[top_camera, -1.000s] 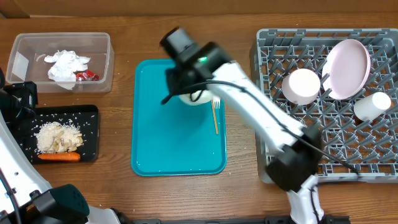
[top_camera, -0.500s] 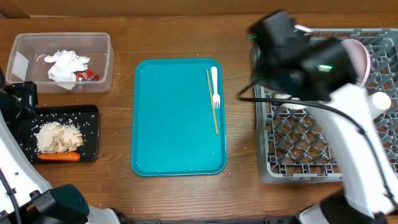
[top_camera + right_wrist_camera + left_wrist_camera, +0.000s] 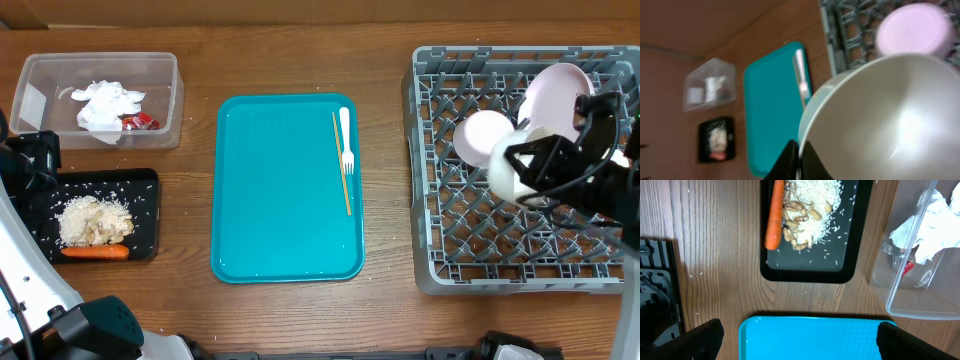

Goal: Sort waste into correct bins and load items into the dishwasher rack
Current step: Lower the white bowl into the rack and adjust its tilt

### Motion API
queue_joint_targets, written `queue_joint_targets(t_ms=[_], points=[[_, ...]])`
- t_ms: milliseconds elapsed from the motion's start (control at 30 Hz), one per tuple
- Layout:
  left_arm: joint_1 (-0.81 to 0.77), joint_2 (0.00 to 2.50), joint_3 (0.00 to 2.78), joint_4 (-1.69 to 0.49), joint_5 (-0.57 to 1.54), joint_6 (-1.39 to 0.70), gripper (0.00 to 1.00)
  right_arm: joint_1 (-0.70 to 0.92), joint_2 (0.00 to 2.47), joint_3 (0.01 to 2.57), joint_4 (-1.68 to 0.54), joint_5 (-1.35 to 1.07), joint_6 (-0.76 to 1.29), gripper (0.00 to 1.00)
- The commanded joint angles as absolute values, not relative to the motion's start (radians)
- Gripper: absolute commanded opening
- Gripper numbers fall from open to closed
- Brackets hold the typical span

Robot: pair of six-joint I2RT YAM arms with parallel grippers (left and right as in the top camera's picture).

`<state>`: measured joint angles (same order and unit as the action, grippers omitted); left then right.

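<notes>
1. Overhead: the dishwasher rack [image 3: 440, 270], a grey peg-floored crate, fills the right side. A large pale plate [image 3: 558, 95] leans among the pegs at its far end, and the racked bowl [image 3: 480, 135] sits just left of the plate. The right gripper [image 3: 532, 165] hangs over the rack's middle with the held bowl [image 3: 503, 170], round and white.
2. A white plastic fork [image 3: 346, 135] lies along the right edge of the teal tray [image 3: 280, 200], beside a thin wooden stick [image 3: 342, 175].
3. At far left, the clear tub [image 3: 165, 95] holds crumpled white napkins [image 3: 108, 103] and a red wrapper [image 3: 140, 121]. Nearer, the black tray [image 3: 145, 190] carries beige scraps [image 3: 92, 218] and an orange carrot [image 3: 95, 252].
4. Left wrist: the left gripper [image 3: 799, 342] is spread wide and holds nothing. It hovers near the black tray, with the carrot touching the scraps beyond.
5. Right wrist, blurred: dark fingers [image 3: 789, 159] pinch the held bowl's rim, and its glossy white inside fills the view.
</notes>
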<state>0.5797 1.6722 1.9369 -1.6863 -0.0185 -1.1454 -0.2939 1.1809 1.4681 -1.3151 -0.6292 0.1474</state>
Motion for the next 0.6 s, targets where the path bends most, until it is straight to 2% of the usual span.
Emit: queue_joint_targets(t_ms=[0, 167, 367, 567], points=[[0.580, 1.671, 1.939, -1.689, -0.026, -1.133, 1.00, -0.453, 1.196, 1.317, -1.262, -1.039, -0.051, 0.04], [0.580, 1.671, 1.939, -1.689, -0.026, -1.133, 1.00, -0.636, 1.318, 1.143, -1.243, -1.306, -0.290, 0.04], [0.580, 1.671, 1.939, -1.689, -0.026, -1.133, 1.00, -0.655, 1.496, 1.017, -1.242, -1.436, -0.508, 0.04], [0.580, 1.671, 1.939, -1.689, -0.026, -1.133, 1.00, -0.655, 1.580, 1.001, -1.222, -1.415, -0.558, 0.04]])
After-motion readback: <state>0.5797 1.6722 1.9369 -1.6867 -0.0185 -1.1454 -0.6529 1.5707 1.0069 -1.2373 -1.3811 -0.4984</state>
